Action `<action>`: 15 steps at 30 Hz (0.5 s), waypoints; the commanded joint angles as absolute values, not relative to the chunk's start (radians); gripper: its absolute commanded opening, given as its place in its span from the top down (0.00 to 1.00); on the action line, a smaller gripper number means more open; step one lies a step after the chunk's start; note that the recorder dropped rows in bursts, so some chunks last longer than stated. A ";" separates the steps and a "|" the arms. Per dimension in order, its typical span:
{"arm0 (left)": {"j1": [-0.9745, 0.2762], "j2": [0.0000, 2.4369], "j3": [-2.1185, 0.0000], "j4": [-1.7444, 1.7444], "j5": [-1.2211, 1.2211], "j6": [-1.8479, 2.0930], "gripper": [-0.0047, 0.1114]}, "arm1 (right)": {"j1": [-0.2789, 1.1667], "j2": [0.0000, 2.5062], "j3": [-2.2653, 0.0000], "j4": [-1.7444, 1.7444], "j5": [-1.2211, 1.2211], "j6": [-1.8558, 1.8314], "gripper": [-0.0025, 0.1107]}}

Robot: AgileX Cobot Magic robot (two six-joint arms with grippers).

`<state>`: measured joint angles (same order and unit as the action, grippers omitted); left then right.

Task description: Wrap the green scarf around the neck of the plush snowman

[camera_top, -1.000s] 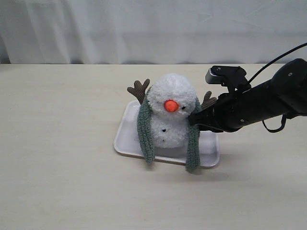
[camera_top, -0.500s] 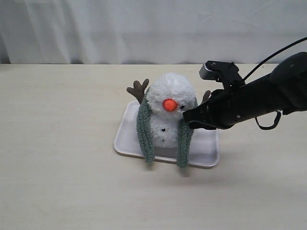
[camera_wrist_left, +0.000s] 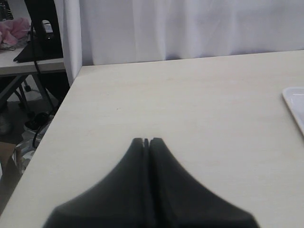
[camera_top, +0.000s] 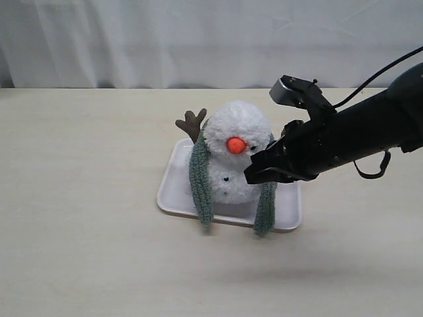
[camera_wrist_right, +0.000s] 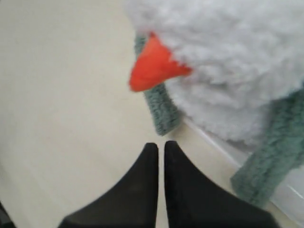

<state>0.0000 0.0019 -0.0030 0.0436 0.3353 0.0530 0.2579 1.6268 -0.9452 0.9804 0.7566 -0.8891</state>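
Note:
The plush snowman (camera_top: 232, 135) sits upright in a white tray (camera_top: 173, 190). The green scarf (camera_top: 199, 178) lies behind its neck, with both ends hanging down its front and over the tray's near rim. My right gripper (camera_top: 251, 176) hovers just in front of the snowman's body, beside the scarf's right end, shut with only a slit between its jaws and nothing in them. In the right wrist view, that gripper (camera_wrist_right: 156, 144) points past the orange nose (camera_wrist_right: 153, 64), with the scarf (camera_wrist_right: 164, 111) beyond. My left gripper (camera_wrist_left: 147, 140) is shut over bare table and does not show in the exterior view.
The tray's corner (camera_wrist_left: 297, 102) shows at the edge of the left wrist view. The table's edge (camera_wrist_left: 61, 107) drops off near the left gripper, with clutter beyond it. A white curtain (camera_top: 198, 39) backs the table.
The right gripper moved left across the snowman's front and rose slightly. The scarf's right end swung left half a second ago and now hangs back at the right.

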 commanded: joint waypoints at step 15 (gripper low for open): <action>-0.001 0.000 0.000 0.041 0.325 0.051 0.96 | 0.259 1.046 -0.704 1.035 0.343 -0.983 0.94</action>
